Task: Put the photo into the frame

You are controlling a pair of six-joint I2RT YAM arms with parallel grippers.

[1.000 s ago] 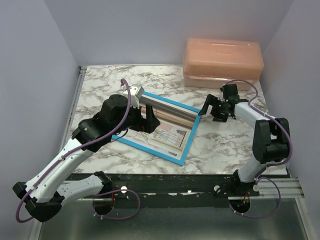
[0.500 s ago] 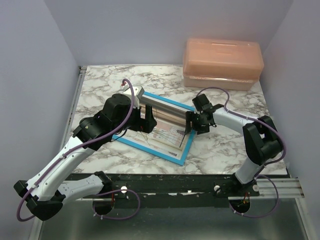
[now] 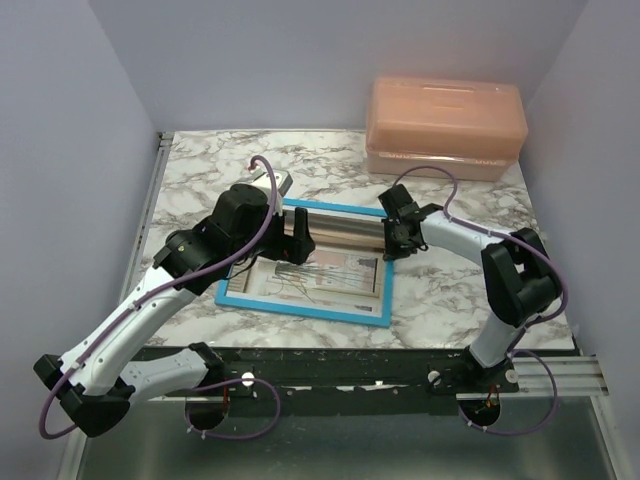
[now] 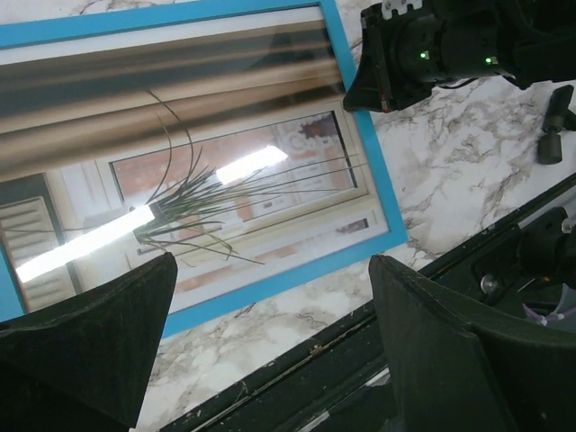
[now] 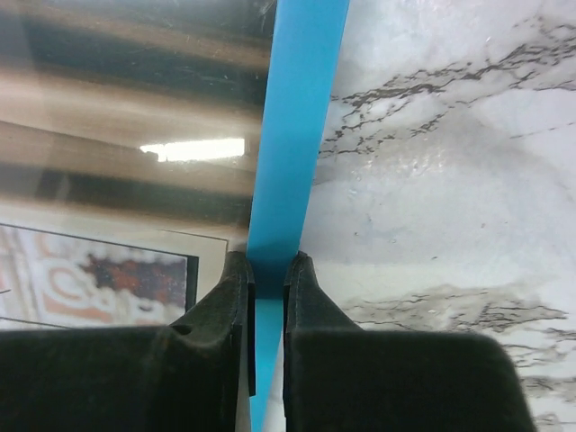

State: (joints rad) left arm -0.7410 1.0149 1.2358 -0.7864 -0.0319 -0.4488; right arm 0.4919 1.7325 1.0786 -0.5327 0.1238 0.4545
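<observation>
Top cam: high at the near edge, sees the whole table (image 3: 450, 290). Left wrist: looks down over the frame (image 4: 288, 281). Right wrist: close-up on its right rail. All 3 share it.

The frame (image 3: 300, 311) lay flat on the marble desk (image 3: 440, 292), bright blue front face up; it was a thin rectangle, its long sides running roughly left to right, slightly skewed to the desk's near edge; its right-hand rail ran between the narrowly parted fingers of the right end effector (image 5: 268, 263); the photo (image 3: 335, 270) sat inside it, filling the opening; it showed a spiky-leaved plant before a window under brown curtains, with bright glare streaks across it.
</observation>
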